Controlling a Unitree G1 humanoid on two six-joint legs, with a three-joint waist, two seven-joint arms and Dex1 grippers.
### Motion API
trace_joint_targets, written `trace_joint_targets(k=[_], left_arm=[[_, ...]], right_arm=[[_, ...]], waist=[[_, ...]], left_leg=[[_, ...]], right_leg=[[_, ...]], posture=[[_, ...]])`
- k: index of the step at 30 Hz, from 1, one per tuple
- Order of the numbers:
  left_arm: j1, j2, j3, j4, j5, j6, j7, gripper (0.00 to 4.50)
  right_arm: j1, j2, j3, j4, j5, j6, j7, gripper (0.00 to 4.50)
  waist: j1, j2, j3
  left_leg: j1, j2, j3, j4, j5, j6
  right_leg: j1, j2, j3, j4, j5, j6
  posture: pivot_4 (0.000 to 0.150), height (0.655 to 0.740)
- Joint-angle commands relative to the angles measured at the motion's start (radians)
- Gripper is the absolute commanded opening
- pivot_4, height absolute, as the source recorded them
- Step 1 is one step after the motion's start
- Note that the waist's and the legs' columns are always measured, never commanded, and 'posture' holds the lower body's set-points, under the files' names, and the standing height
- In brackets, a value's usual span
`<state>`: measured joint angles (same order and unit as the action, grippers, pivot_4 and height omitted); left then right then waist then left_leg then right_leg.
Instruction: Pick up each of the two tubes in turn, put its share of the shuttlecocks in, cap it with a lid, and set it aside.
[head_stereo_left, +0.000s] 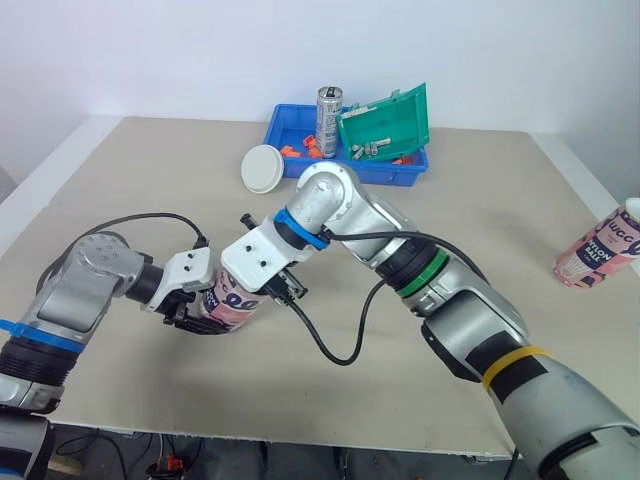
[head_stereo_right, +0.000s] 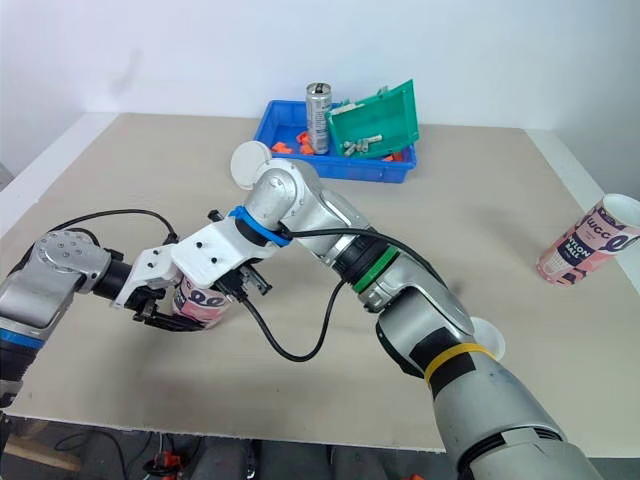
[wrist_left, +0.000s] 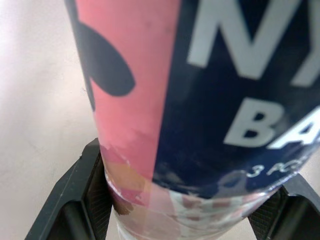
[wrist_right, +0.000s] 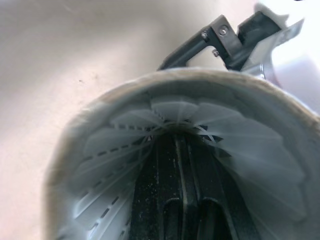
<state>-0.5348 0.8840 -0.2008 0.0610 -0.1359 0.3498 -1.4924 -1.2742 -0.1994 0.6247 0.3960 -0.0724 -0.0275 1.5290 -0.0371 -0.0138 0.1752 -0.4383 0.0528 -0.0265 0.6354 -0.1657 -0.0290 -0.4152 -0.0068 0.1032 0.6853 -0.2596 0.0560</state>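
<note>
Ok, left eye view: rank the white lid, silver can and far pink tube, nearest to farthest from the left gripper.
1. White lid, mid-table, ahead.
2. Silver can, in the blue bin behind it.
3. Far pink tube, out at the far right.

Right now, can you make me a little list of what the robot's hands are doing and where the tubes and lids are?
left gripper: shut on the pink tube, near the table's front left
right gripper: reaching into that tube's open mouth
shuttlecock: white feathers inside the tube, around the right gripper
second tube: at the table's right edge, untouched
first lid: white, beside the blue bin
second lid: white, on the table by the right arm
blue bin: holds a can and a tilted green tray
</note>
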Motion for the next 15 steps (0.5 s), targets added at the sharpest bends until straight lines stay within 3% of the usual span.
trace_joint_targets(k=[1, 6, 11, 15], left_arm=[[-0.005, -0.004, -0.019, -0.001, 0.005, 0.000, 0.008, 2.95], [-0.006, -0.008, -0.020, 0.004, 0.004, -0.004, 0.008, 2.95], [-0.016, -0.021, -0.024, 0.010, 0.006, -0.008, 0.013, 2.95], [-0.027, -0.067, 0.023, 0.000, -0.039, -0.056, 0.039, 2.95]], right_arm=[[-0.034, -0.015, -0.117, -0.077, 0.139, 0.103, 0.069, 0.11], [-0.081, -0.147, -0.192, -0.150, 0.354, 0.214, 0.085, 0.11], [-0.068, -0.279, -0.176, -0.163, 0.336, 0.148, 0.085, 0.11], [0.033, -0.435, -0.246, -0.153, 0.291, 0.081, 0.078, 0.11]], waist=[[0.000, 0.000, 0.000], [0.004, -0.001, 0.001], [0.004, 0.000, 0.001], [0.018, -0.002, 0.001]], left_leg=[[0.000, 0.000, 0.000, 0.000, 0.000, 0.000], [-0.001, 0.000, -0.002, 0.000, 0.000, 0.000], [-0.001, 0.000, -0.002, 0.000, 0.000, 0.000], [-0.001, -0.001, -0.001, 0.000, 0.000, 0.000]], right_leg=[[0.000, 0.000, 0.000, 0.000, 0.000, 0.000], [0.000, 0.000, -0.002, 0.000, 0.000, 0.000], [0.000, 0.000, -0.002, 0.000, -0.001, -0.001], [0.000, -0.001, -0.002, -0.001, -0.001, -0.001]], posture=[[0.150, 0.7038], [0.150, 0.7038], [0.150, 0.7038], [0.150, 0.7038]])
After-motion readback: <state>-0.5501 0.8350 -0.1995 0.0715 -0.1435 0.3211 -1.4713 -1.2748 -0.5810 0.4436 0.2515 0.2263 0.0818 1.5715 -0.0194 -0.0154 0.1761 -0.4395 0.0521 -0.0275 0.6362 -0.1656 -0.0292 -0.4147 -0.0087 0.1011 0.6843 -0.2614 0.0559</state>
